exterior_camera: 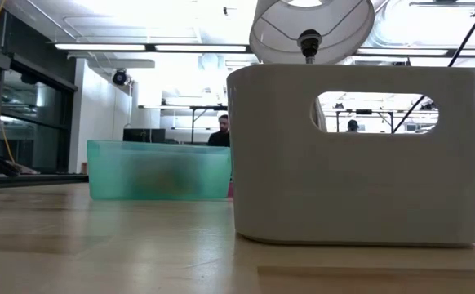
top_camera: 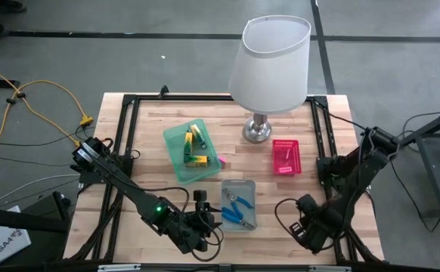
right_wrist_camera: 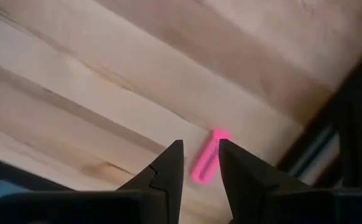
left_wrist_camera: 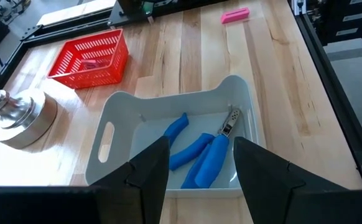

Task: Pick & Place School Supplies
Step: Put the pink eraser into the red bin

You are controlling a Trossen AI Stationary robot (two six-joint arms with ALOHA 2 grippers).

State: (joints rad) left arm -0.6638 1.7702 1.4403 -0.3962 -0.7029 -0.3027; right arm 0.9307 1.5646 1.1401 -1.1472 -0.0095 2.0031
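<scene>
Sorting stage, tools already binned: the pliers (left_wrist_camera: 226, 127) lie in the grey tray (left_wrist_camera: 248, 93), the yellow-and-green pieces (top_camera: 195, 143) in the green tray (top_camera: 174, 140), and one pink bar (top_camera: 286, 156) in the pink tray (top_camera: 286, 143), so each kind evidently has its own bin; the left gripper (left_wrist_camera: 198, 165) hovers above the grey tray, fingers apart and holding nothing, probably just clear of a drop; a loose pink bar (left_wrist_camera: 235, 15) lies on the bare table (top_camera: 140, 151) beyond the tray; the right gripper (right_wrist_camera: 199, 163), half open and empty, points at a pink bar (right_wrist_camera: 206, 158), seemingly aiming to pick it.
</scene>
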